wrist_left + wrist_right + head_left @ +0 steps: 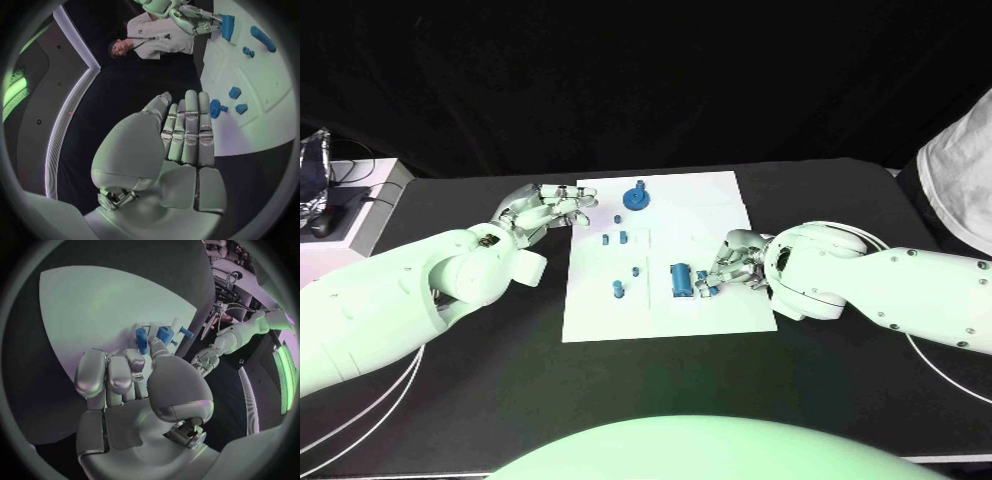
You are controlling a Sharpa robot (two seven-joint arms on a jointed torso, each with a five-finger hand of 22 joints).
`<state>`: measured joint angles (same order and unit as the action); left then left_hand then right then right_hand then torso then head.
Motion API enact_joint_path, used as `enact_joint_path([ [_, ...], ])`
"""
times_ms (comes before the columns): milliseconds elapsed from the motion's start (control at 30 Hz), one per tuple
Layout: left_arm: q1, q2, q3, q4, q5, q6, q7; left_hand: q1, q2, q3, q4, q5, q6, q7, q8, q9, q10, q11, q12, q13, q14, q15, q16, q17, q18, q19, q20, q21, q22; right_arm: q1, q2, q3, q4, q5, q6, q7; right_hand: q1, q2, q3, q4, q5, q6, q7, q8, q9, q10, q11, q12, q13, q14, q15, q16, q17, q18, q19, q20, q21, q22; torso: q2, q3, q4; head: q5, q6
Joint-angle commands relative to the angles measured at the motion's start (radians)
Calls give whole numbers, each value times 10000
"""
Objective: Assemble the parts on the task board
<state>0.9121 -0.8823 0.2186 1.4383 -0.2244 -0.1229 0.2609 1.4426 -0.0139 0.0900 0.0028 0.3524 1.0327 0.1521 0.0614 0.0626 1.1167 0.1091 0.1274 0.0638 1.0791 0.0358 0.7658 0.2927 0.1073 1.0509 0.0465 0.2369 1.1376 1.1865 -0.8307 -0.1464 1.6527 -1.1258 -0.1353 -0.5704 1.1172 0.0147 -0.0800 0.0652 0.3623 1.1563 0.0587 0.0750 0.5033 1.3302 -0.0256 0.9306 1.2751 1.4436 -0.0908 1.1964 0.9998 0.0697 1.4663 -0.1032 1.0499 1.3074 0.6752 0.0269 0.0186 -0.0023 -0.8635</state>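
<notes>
The white task board (711, 215) lies mid-table. On it are a round blue part (635, 198) at the far side, several small blue parts such as a peg (619, 290), and a larger blue cylinder (681, 280). My left hand (545, 208) hovers at the board's far left edge with fingers straight and nothing in it; the left wrist view shows its fingers (187, 132) beside the round part (217, 107). My right hand (733, 262) is over the board's right side, its curled fingers (119, 375) right at the cylinder (142, 340). Whether the right fingers grip anything is hidden.
The black table (661, 390) surrounds the board, with open room at the near side. A grey box and cables (343, 205) sit past the table's far left corner. A person's white sleeve (961, 180) is at the far right edge.
</notes>
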Motion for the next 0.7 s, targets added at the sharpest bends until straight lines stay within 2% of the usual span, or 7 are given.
enact_joint_path([
  [33,-8,16,9,21,60,19,63,-77,-40,22,22,-10,-62,-21,27,9,-49,5,6,-13,-12,44,6,-16,-30,66,-14,-61,-3,-36,26,-14,53,102,-216,258,-109,62,-129,85,44,55,-13,-51,4,-20,-16,54,-8,14,26,-7,24,48,467,20,75,1423,-3,-2,3,-1,5],
  [333,-8,13,9,21,60,15,62,-77,-40,22,22,-10,-62,-21,27,9,-49,5,6,-13,-12,44,6,-16,-30,66,-14,-61,-3,-50,-6,-14,118,171,-541,387,-575,24,-412,776,52,89,-52,-40,82,28,-33,126,17,24,11,66,118,35,480,6,186,1443,0,-2,7,-3,12],
  [700,-8,10,9,19,64,16,57,-78,-36,30,44,-9,-64,-23,28,10,-57,5,20,-12,-10,45,5,-18,-28,74,-11,-82,-3,-62,-81,-13,232,200,-775,465,-757,87,-636,1276,288,142,-91,-31,189,90,-58,193,59,33,-9,114,192,23,489,-10,301,1462,1,5,4,9,1],
])
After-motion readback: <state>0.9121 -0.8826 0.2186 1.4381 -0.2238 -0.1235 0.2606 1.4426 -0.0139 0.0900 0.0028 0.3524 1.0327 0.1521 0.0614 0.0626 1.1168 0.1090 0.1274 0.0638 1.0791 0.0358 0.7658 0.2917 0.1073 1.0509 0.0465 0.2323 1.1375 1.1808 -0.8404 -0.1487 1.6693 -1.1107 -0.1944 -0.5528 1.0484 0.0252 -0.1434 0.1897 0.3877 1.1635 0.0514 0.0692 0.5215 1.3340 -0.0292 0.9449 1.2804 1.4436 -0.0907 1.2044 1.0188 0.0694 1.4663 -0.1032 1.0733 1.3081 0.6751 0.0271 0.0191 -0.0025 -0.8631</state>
